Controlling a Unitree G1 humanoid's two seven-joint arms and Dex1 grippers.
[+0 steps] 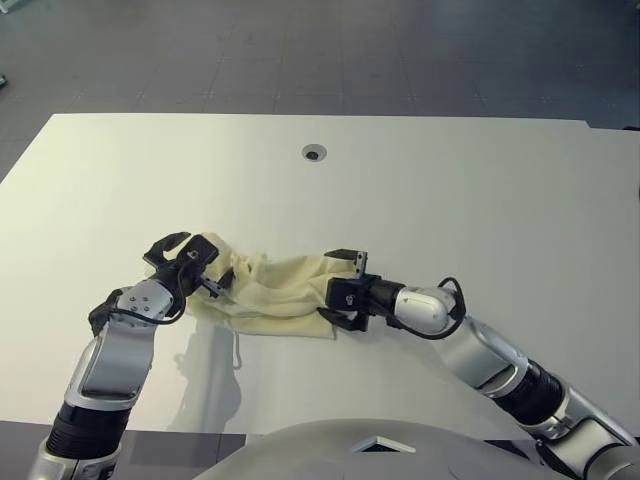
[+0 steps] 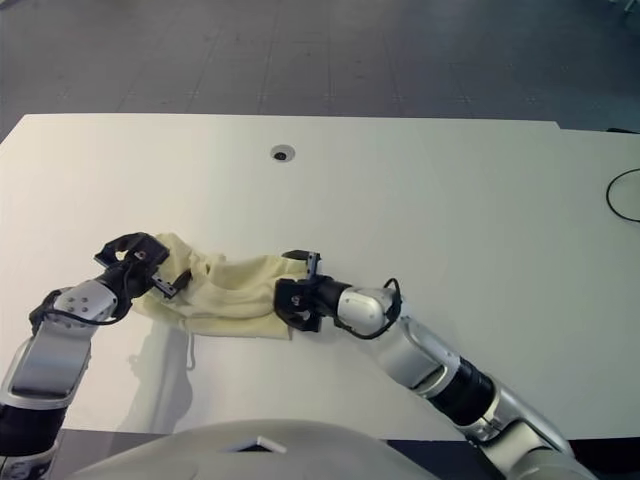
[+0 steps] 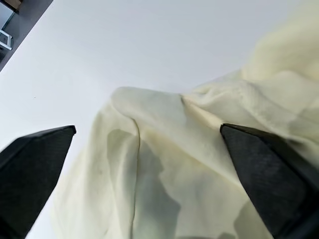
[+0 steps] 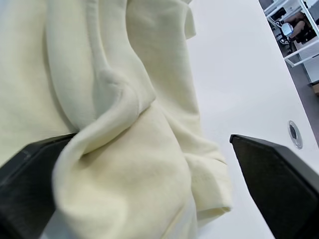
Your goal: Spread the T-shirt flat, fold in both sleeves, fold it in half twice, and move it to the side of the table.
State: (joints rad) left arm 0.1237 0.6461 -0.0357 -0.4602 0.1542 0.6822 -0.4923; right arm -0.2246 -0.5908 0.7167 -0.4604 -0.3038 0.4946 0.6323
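White surface point(image 1: 480, 220) stood over a grey tiled floor point(image 1: 330, 50), with a small round hole point(image 1: 314, 152) set toward its far edge. One pale yellow T-shirt point(image 1: 275, 290) lay on the near left part of the surface, bunched and creased into a low strip, not spread flat and not folded. Left gripper point(image 3: 148, 128) was at the shirt's left end, directly over the crumpled cloth; its fingers point(image 3: 35, 164) stood wide apart with fabric lying loose between them, nothing clamped. Right gripper point(image 4: 152, 138) was at the shirt's right end, low against the surface; its fingers point(image 4: 274, 179) were likewise spread wide, and a rolled hem of the cloth draped over one of them without being pinched. Both arms came in from the near edge, one on each side of the garment. A dark cable point(image 2: 622, 195) curved at the far right edge of the surface, well apart from the shirt.
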